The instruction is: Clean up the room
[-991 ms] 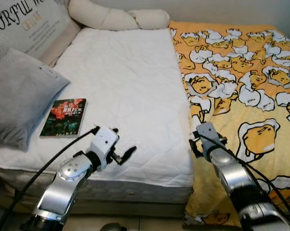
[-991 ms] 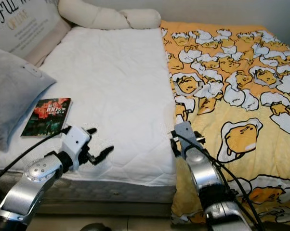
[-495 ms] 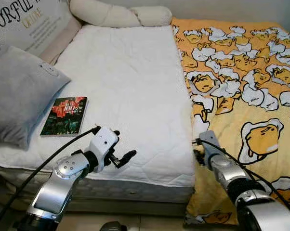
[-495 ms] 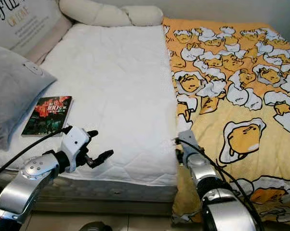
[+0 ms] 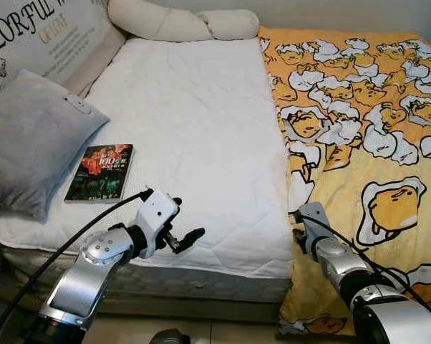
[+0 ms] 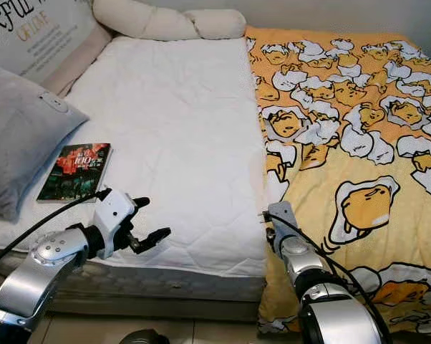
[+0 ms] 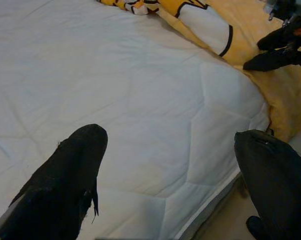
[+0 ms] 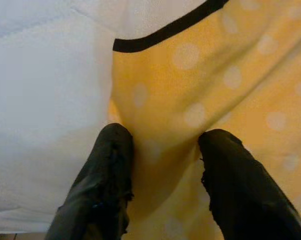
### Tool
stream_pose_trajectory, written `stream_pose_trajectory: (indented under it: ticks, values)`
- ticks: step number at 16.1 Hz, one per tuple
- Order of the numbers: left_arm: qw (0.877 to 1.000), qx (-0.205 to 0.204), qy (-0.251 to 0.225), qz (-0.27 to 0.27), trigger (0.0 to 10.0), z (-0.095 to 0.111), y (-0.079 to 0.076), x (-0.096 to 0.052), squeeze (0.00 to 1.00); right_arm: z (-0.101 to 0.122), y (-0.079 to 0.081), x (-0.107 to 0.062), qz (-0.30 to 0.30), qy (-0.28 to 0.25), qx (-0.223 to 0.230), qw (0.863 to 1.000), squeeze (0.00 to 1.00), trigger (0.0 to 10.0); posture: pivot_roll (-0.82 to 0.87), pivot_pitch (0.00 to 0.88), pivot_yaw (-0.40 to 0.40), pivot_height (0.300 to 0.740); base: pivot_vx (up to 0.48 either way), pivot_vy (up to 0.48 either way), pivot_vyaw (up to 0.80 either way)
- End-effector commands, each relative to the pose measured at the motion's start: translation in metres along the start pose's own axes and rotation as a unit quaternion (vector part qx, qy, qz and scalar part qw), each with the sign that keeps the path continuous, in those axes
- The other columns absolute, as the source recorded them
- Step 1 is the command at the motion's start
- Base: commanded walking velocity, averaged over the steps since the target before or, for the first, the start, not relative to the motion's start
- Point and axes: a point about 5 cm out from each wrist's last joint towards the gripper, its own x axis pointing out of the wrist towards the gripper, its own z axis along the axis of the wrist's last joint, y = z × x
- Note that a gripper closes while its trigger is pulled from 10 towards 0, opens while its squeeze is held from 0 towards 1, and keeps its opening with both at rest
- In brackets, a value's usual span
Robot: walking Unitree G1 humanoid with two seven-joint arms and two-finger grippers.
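A yellow blanket (image 5: 359, 122) printed with egg cartoons covers the right half of the bed, and the bare white mattress (image 5: 194, 122) shows on the left half. A dark book (image 5: 99, 172) with a red cover picture lies by a grey pillow (image 5: 33, 140) near the left edge. My left gripper (image 5: 189, 216) hovers open well above the mattress, near its front edge, holding nothing. My right gripper (image 8: 163, 145) sits at the blanket's edge by the bed's front, fingers (image 8: 108, 170) apart and pressed into the yellow fabric, a soft fold between them.
A long cream pillow (image 5: 180, 21) lies across the head of the bed, and a printed cushion (image 5: 36, 36) leans at the back left. The bed's front edge (image 5: 201, 276) drops to the floor just before me. The blanket hangs over the front right corner (image 5: 308, 315).
My right arm has dropped lower at the blanket's border. The left arm has hardly moved. The camera has shifted slightly.
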Motion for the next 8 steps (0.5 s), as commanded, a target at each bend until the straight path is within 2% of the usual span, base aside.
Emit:
stream_pose_trajectory:
  ticks: [1, 8]
  values:
    - [1.000, 0.011, 0.002, -0.007, 10.0, 0.0040, 0.0000, -0.0009, 0.00, -0.0039, -0.0037, -0.0003, -0.001, 0.006, 0.008, 1.000, 0.00, 0.0, 0.12, 0.000, 0.039, 0.740, 0.000, 0.000, 0.00]
    - [1.000, 0.009, 0.011, -0.020, 10.0, 0.0013, -0.0037, -0.0019, 0.00, -0.0094, -0.0076, -0.0008, 0.005, 0.014, 0.017, 1.000, 0.00, 0.0, 0.13, 0.000, 0.027, 0.740, 0.000, 0.000, 0.00]
